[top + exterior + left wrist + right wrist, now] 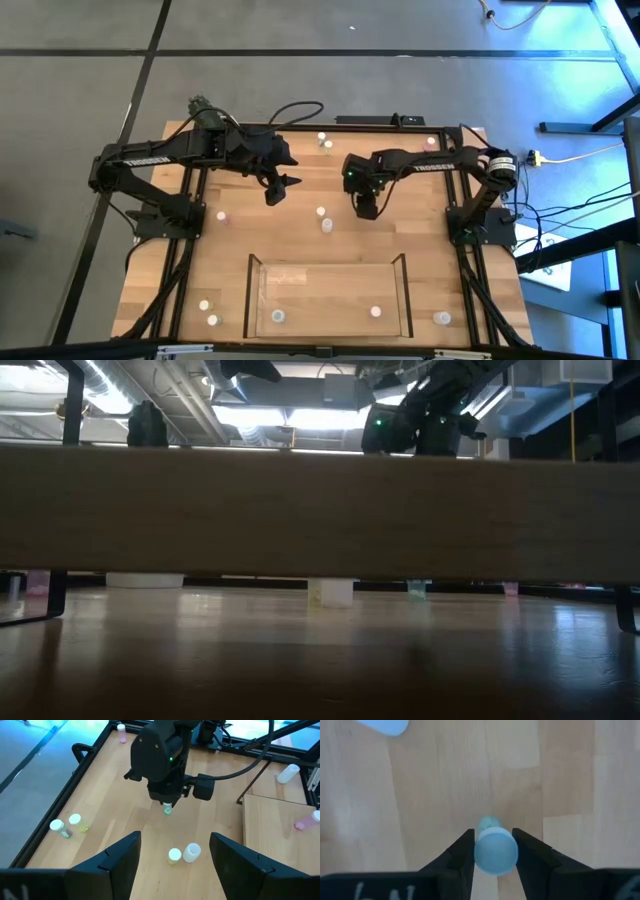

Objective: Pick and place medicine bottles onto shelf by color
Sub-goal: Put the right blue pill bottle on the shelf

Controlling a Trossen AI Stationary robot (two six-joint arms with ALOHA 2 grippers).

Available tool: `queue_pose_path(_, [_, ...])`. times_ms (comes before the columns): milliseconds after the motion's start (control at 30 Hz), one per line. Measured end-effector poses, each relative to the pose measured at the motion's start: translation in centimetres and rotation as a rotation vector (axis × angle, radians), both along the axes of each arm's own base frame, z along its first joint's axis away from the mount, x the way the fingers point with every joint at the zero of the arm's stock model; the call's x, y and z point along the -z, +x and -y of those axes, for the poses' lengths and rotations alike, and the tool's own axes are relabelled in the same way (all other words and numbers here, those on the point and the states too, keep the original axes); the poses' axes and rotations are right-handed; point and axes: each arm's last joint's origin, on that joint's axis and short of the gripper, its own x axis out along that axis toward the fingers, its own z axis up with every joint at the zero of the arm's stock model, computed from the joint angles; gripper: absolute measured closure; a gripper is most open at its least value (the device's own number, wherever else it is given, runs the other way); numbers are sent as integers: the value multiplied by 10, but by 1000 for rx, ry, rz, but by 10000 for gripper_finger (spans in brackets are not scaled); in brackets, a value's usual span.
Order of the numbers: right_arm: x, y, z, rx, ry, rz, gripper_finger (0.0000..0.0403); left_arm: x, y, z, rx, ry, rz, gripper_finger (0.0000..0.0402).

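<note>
I see right gripper point(492, 851) clamped on small round bottle point(494, 849), pale smooth cap, over bare wood table point(230, 250) mid-board, behind wooden shelf point(257, 290). Left gripper point(172, 852) fingers apart, hovering nearby.

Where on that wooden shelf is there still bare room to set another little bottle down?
The shelf holds only two bottles, one in its near-left corner and one near-right. Its whole back half and the middle strip between them are bare wood. Mid-table is busier: two bottles stand between the left tool and right tool.
</note>
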Motion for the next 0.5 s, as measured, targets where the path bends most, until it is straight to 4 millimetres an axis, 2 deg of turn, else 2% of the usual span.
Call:
queue_pose_path(300, [-48, 11, 0, 169, 48, -21, 282, 0, 0, 0, 14, 17, -4, 171])
queue_pose_path(500, [-91, 23, -18, 215, 34, 50, 284, 0, 0, 0, 37, 46, -10, 171])
